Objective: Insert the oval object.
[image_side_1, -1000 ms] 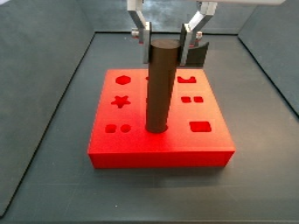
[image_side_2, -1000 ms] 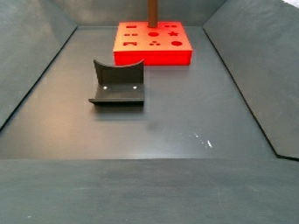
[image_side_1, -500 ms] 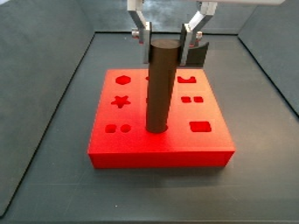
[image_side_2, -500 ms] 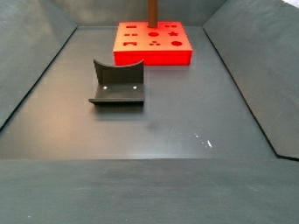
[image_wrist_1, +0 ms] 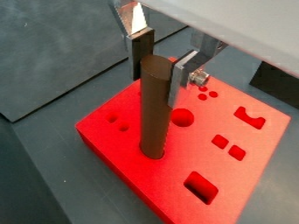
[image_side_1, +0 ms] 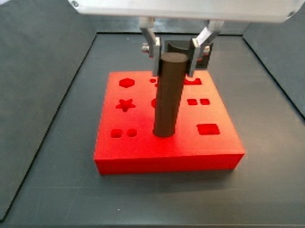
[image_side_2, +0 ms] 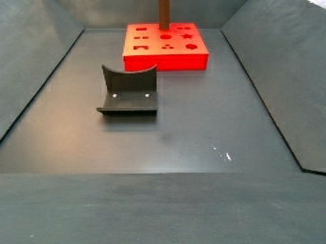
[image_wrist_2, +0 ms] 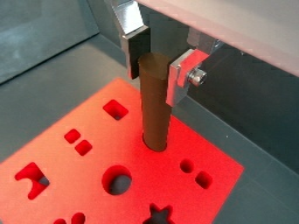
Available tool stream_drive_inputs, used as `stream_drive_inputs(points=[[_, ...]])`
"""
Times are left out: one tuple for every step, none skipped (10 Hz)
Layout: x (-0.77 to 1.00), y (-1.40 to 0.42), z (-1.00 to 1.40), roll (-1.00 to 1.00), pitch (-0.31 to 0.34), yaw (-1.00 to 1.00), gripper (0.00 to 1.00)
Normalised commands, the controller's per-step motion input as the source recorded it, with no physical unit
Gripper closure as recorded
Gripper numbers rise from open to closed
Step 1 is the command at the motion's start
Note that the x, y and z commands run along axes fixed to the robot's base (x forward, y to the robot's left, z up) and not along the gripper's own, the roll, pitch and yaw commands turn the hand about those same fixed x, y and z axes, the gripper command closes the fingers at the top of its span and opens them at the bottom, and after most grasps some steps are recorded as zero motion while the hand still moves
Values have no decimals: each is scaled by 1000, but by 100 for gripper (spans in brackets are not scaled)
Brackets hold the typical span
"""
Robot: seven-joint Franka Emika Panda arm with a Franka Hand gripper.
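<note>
**Peg upright in the red block, gripper around its top**

I see the peg (image_side_1: 168, 89) standing upright with its lower end in a hole midway along one edge of the red block (image_side_1: 167, 150). In both wrist views the same thing shows: the peg (image_wrist_1: 153, 109) rises straight from the block (image_wrist_1: 176, 166), and its foot (image_wrist_2: 155, 131) sits in an opening among the other cut-out shapes.

The gripper (image_side_1: 177, 46) is right over the block, its fingers (image_wrist_1: 184, 74) flanking the peg's top. In a wrist view one silver plate (image_wrist_2: 181, 77) lies against the side of the peg and the dark pad opposite looks to touch it too, so I read the claw as clasped on the peg, though I cannot see a clear gap or contact on the far side.

In a side view the block (image_side_2: 166, 46) sits at the far end of the dark floor (image_side_2: 166, 133), with the peg (image_side_2: 163, 11) sticking up out of it. The fixture (image_side_2: 128, 90) stands well apart from the block, nearer the camera.
</note>
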Motion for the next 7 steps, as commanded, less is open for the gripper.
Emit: stream_drive_inputs(points=[[0, -14, -606, 146, 0, 0, 100], [14, 0, -626, 143, 0, 0, 100], [6, 0, -677, 117, 0, 0, 100], [0, 0, -651, 136, 0, 0, 100], [-29, 0, -580, 149, 0, 0, 100], [0, 0, -331, 24, 0, 0, 100], [0, 0, 0, 0, 0, 0, 100]])
